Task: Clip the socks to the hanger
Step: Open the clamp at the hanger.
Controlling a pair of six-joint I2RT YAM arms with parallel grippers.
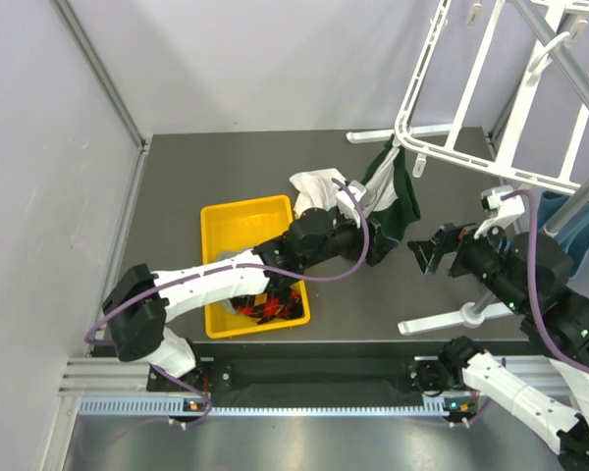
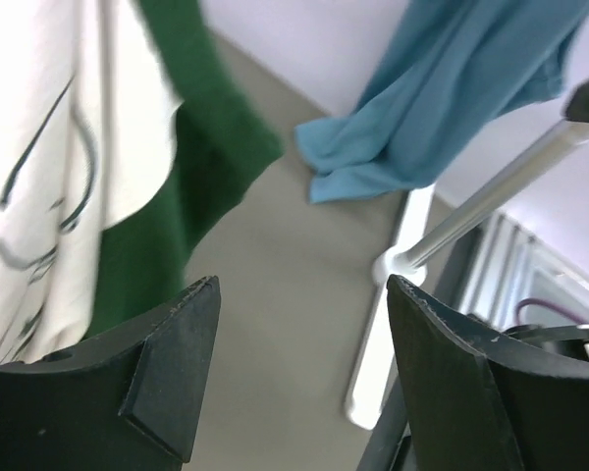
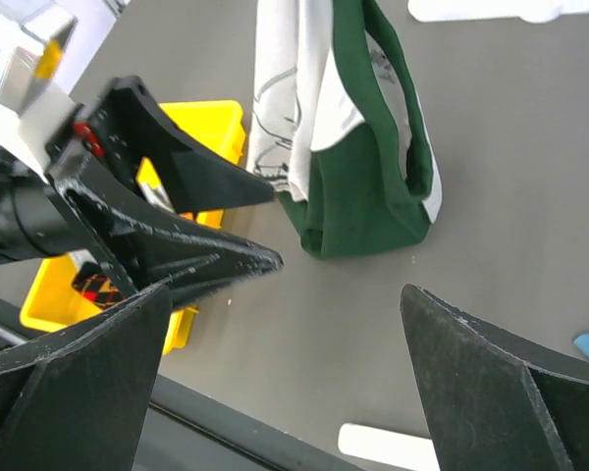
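The white hanger (image 1: 410,93) hangs tilted at the back right. A green-and-white sock (image 1: 398,196) (image 3: 363,186) (image 2: 196,167) dangles from its near-left corner down to the table. Argyle socks (image 1: 275,306) (image 3: 93,287) lie in the yellow bin (image 1: 238,218). My left gripper (image 1: 385,245) (image 2: 302,294) (image 3: 238,224) is open and holds nothing, just below the hanging sock. My right gripper (image 1: 427,253) (image 3: 285,294) is open and holds nothing, facing the left one a short way to its right.
A grey stand pole (image 1: 569,59) rises at the right, and its white foot (image 1: 442,319) (image 2: 388,324) lies near the front edge. Blue cloth (image 1: 581,231) (image 2: 442,88) hangs at the far right. White cloth (image 1: 314,186) sits at the bin's far corner.
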